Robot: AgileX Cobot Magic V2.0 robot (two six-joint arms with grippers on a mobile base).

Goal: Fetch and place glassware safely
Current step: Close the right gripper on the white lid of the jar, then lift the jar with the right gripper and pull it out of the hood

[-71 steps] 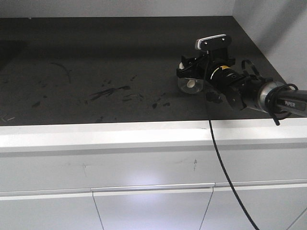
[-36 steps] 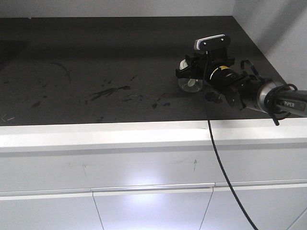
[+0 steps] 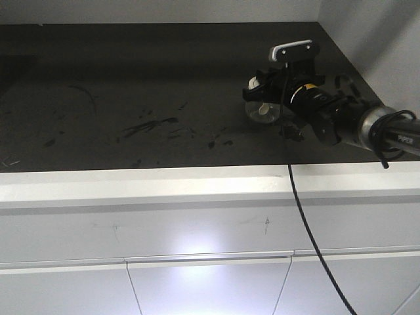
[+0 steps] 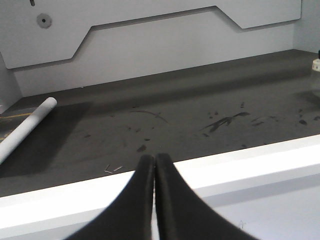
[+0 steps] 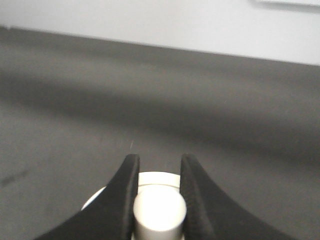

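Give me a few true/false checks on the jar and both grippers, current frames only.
1. The right gripper has its jaws on either side of the lid knob of the jar. True.
2. The left gripper holds the jar. False: its jaws are shut on nothing, short of the front edge of the countertop.
3. The jar is at the left end of the countertop. False: it is at the right end, near the side wall.
4. A white tube lies on the countertop at the far left of the left wrist view. True.
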